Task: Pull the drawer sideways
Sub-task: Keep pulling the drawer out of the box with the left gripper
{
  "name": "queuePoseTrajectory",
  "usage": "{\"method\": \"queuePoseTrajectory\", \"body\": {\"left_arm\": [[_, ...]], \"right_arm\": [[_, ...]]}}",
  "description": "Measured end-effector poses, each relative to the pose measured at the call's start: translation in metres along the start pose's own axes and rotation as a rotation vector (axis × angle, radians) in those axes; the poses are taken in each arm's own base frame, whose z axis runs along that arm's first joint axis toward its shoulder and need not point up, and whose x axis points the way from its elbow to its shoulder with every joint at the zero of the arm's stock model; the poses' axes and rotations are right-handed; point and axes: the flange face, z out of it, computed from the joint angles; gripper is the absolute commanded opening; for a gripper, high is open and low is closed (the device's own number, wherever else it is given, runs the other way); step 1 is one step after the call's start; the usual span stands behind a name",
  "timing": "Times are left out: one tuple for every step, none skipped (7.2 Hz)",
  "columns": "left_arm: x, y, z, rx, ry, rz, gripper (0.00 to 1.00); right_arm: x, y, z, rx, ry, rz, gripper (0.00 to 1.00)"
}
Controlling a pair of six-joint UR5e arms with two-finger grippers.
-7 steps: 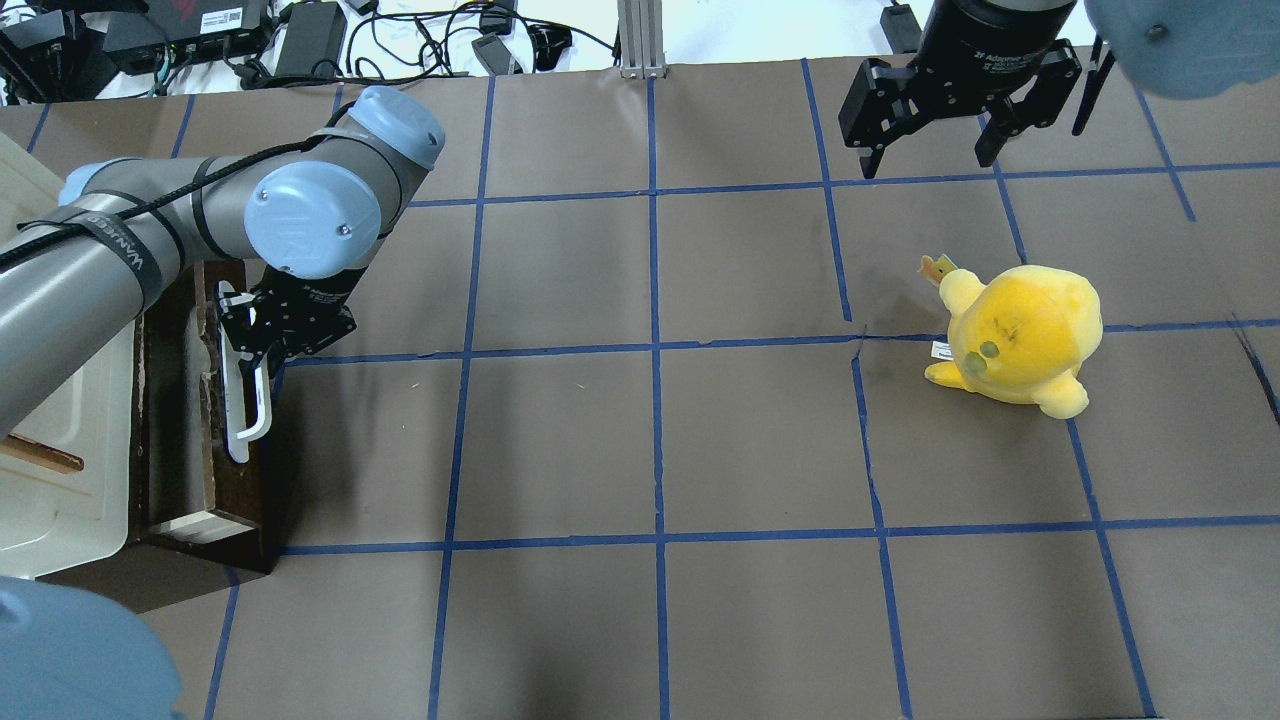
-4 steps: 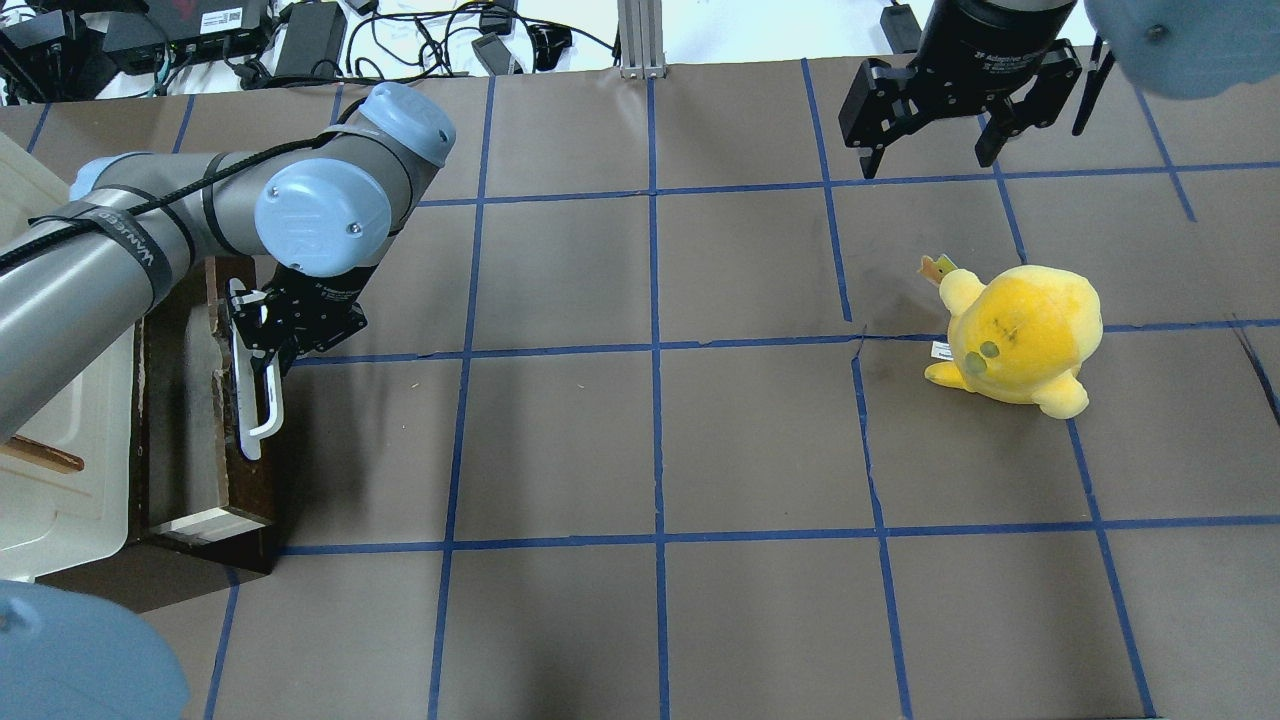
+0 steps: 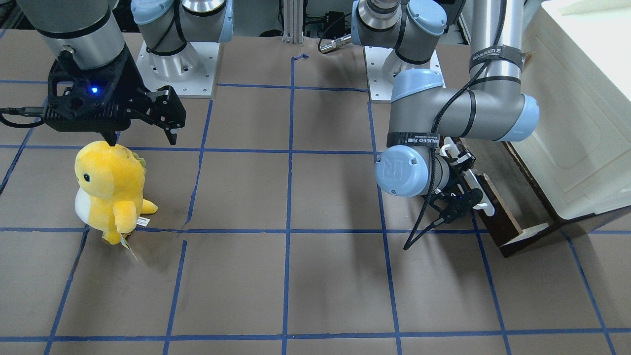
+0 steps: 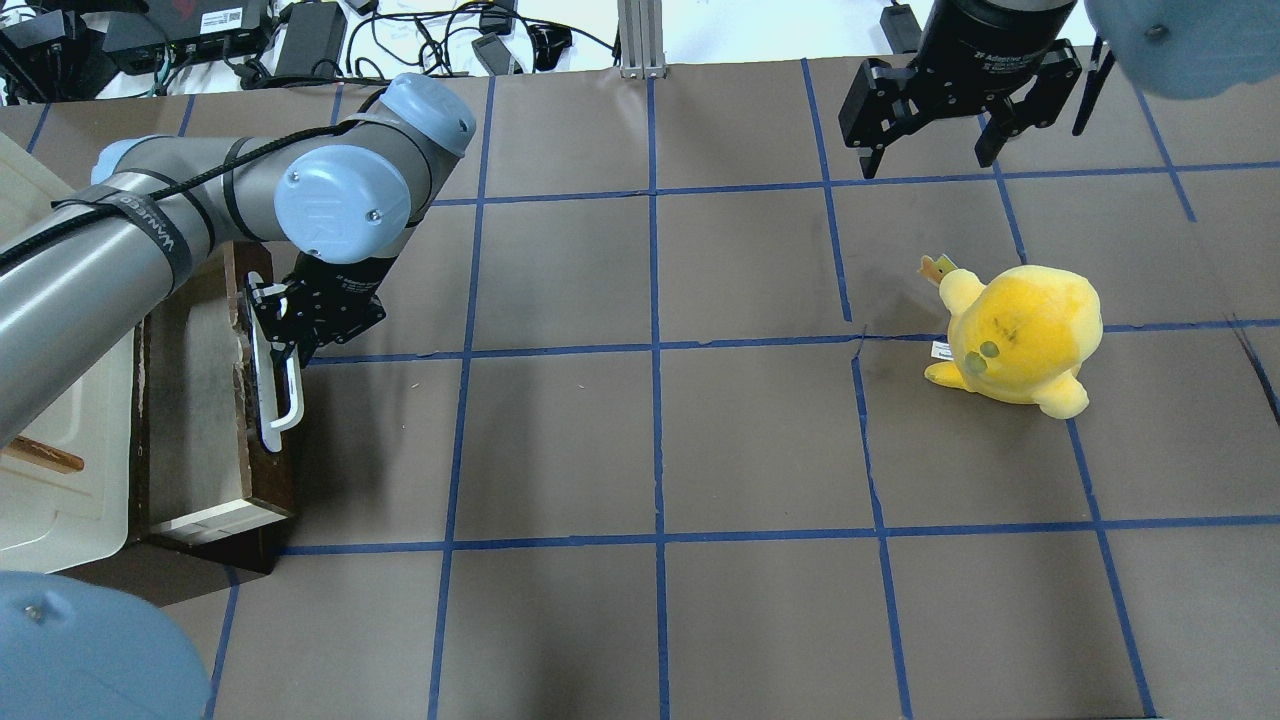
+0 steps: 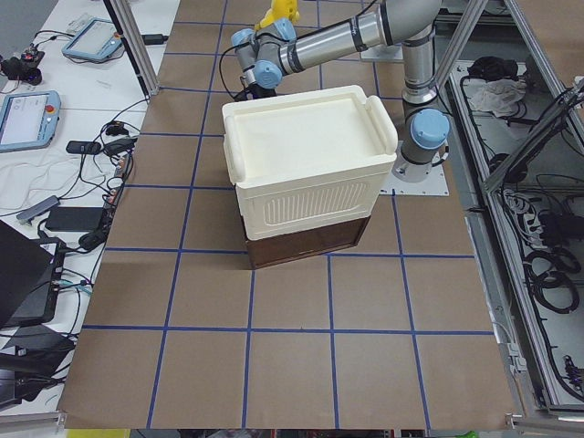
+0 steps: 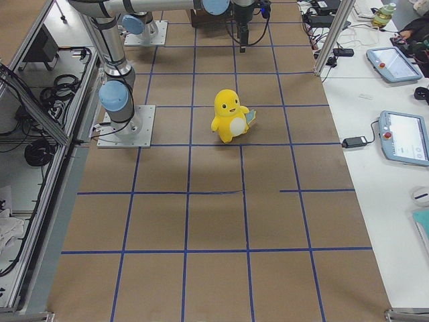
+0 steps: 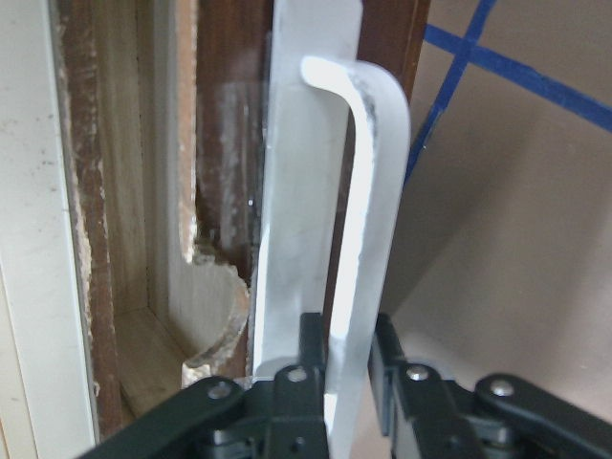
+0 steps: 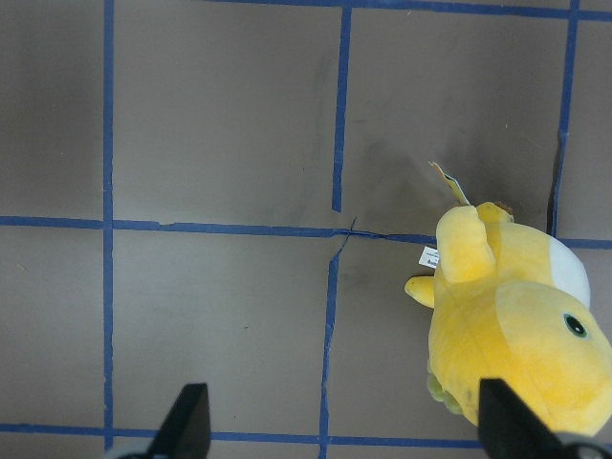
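Note:
The drawer (image 4: 268,485) has a dark brown front, a long white bar handle (image 4: 283,405) and a pale wood floor (image 4: 195,400). It stands partly pulled out from the cream-white cabinet (image 4: 60,500) at the table's left. My left gripper (image 4: 278,335) is shut on the upper part of the handle. The left wrist view shows the handle (image 7: 373,191) pinched between the two black fingers (image 7: 312,346). In the front view the left gripper (image 3: 463,192) holds the handle (image 3: 482,199) beside the drawer front (image 3: 505,219). My right gripper (image 4: 930,150) is open and empty, hovering at the far right.
A yellow plush toy (image 4: 1015,335) stands on the brown paper at the right, below the right gripper (image 3: 140,138); it also shows in the right wrist view (image 8: 516,335). Cables and power bricks (image 4: 310,40) lie beyond the table's far edge.
The left gripper has moved to the right with the handle in it, and the drawer has slid further out of the cabinet. The right arm and the plush have not moved.

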Motion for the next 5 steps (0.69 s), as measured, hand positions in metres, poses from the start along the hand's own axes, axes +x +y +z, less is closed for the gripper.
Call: {"method": "queuePoseTrajectory", "body": {"left_arm": [[0.003, 0.001, -0.004, 0.003, 0.001, -0.003, 0.27], [0.005, 0.002, -0.006, 0.002, 0.003, -0.007, 0.27], [0.007, 0.002, -0.007, -0.001, 0.008, -0.010, 0.27], [0.010, 0.004, -0.009, -0.001, 0.010, -0.016, 0.27], [0.014, 0.006, -0.012, 0.000, 0.012, -0.023, 0.27]], "right_arm": [[0.000, 0.000, 0.000, 0.000, 0.000, 0.000, 1.00], [0.000, 0.000, 0.000, 0.000, 0.000, 0.000, 1.00], [0.000, 0.000, 0.000, 0.000, 0.000, 0.000, 1.00], [0.000, 0.000, 0.000, 0.000, -0.001, 0.000, 1.00], [0.000, 0.000, 0.000, 0.000, 0.000, -0.001, 1.00]]}}
